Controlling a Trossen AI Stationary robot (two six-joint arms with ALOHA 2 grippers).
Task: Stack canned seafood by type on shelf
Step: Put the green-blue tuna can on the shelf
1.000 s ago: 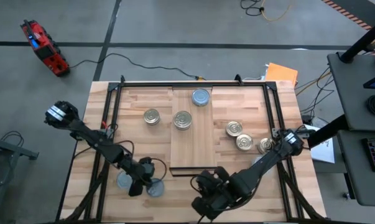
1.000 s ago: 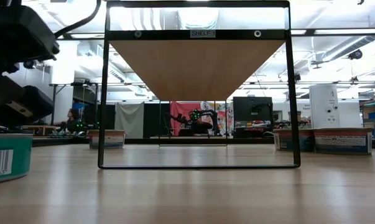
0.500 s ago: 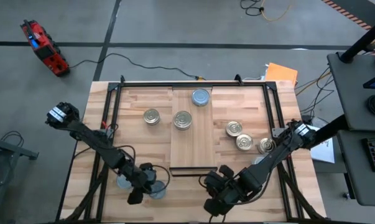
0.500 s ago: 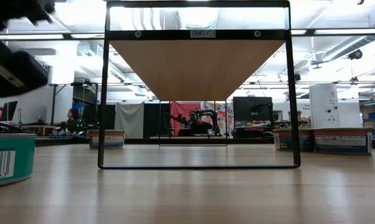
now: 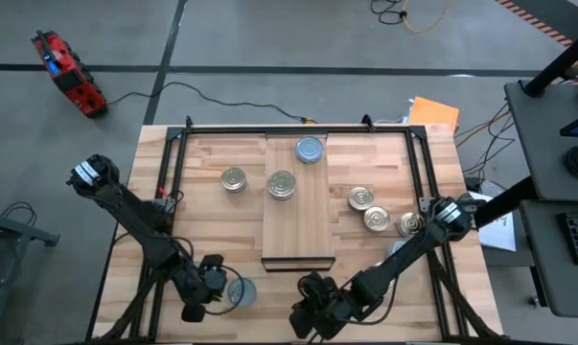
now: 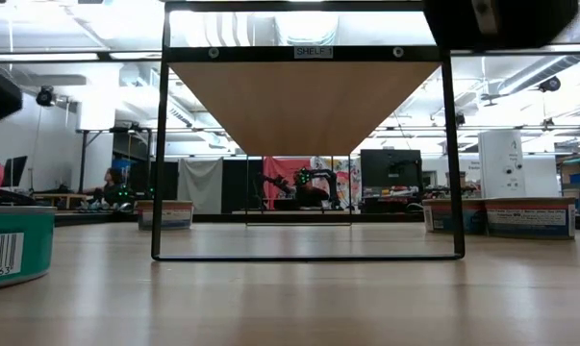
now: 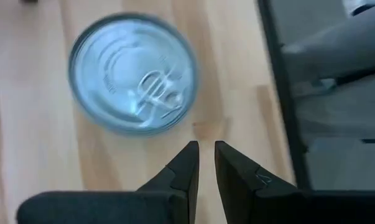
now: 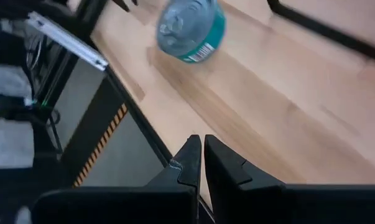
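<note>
The shelf [image 5: 295,206] is a pale plank raised at mid-table, seen from below in the low view [image 6: 304,96]. On it stand a blue-grey-topped tin [image 5: 310,149] and a silver-topped tin [image 5: 282,184]. Other canned seafood stands on the table: one silver tin [image 5: 234,179] to the shelf's left and three [image 5: 376,218] to its right. A blue-grey tin with a teal side [image 5: 241,290] [image 7: 132,74] [image 8: 190,28] [image 6: 11,255] stands near the front edge. My left gripper [image 5: 195,305] [image 7: 206,155] is shut just left of it, apart from it. My right gripper [image 5: 308,318] [image 8: 201,152] is shut over the front edge, right of that tin.
A black metal frame [image 5: 178,144] runs around the tabletop. The tabletop's near edge [image 8: 131,118] lies just under my right gripper. Bare wood lies between the front tin and the shelf's near end.
My left gripper has drawn back from the front tins toward the table's near left corner, rising a little; it stays shut. My right gripper has come down and gone left along the front edge, rolling as it went. No tin has moved.
</note>
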